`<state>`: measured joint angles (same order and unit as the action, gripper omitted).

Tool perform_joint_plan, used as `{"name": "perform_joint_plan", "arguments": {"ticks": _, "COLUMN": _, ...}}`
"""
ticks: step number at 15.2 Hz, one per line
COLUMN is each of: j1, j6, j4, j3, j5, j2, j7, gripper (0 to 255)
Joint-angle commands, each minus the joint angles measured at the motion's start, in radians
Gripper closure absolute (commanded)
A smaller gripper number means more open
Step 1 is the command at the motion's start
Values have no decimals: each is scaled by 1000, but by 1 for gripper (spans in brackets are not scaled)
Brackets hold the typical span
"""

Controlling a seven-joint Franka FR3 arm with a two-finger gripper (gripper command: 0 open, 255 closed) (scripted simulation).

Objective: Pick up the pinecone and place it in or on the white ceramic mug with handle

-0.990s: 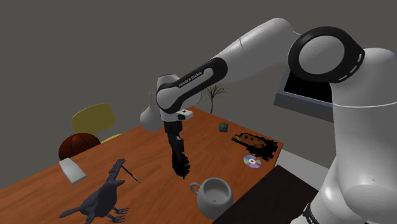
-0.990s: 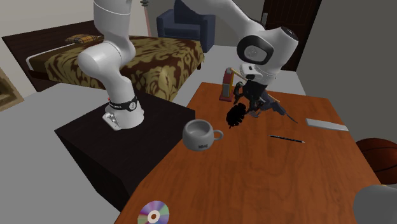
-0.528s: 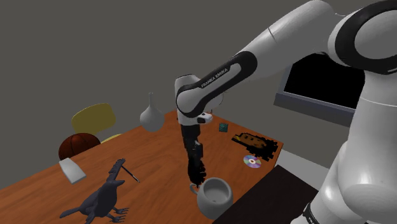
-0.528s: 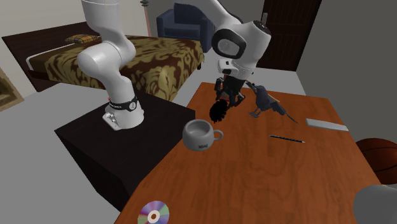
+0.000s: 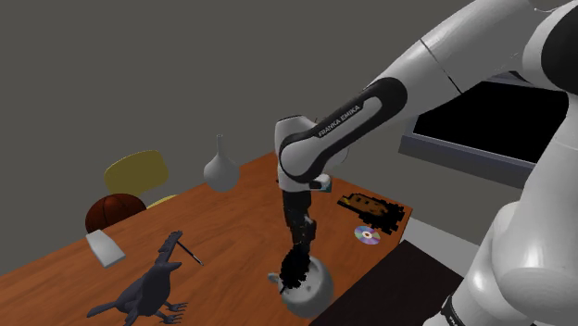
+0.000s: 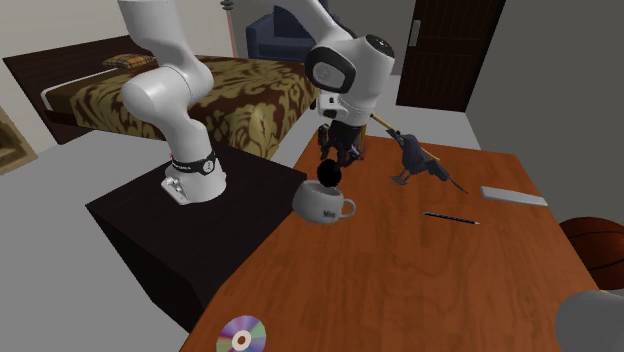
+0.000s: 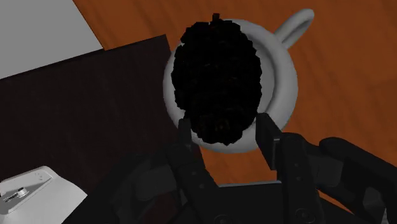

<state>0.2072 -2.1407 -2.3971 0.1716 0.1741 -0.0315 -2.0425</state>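
kev_bots: Bedroom-type room, patterned bed [image 6: 250,95] in the back, reddish wooden desk [image 6: 450,280] up front. so where's the pinecone at?

mira_t: it's clamped in the end effector [image 7: 224,124], with both black fingers [image 7: 188,143] pressing on its sides. the pinecone [image 7: 219,76] is drawn all black and hangs right over the mouth of the grey-white mug [image 7: 285,86]. mug handle points away from the dark stand [image 6: 190,235].

kev_bots: inside it or just above?

mira_t: honestly can't tell if it touches the rim. in the shoulder view it sits low and overlaps the mug's top. the mug itself is near the desk edge by the stand. other stuff is well apart from the mug: dark bird figurine [image 6: 412,160], pencil [image 6: 450,217], CD [image 6: 241,335], basketball [image 6: 590,250].
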Motion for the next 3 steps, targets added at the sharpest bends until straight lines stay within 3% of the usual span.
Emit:
{"name": "perform_joint_plan", "arguments": {"ticks": 1, "j1": 2, "j6": -30, "j4": -17, "j3": 1, "j5": 1, "j2": -19, "j7": 2, "gripper": 255}}
{"name": "perform_joint_plan", "arguments": {"ticks": 3, "j1": 2, "j6": -57, "j4": -22, "j3": 2, "j5": 0, "j2": -41, "j7": 4, "gripper": 255}}
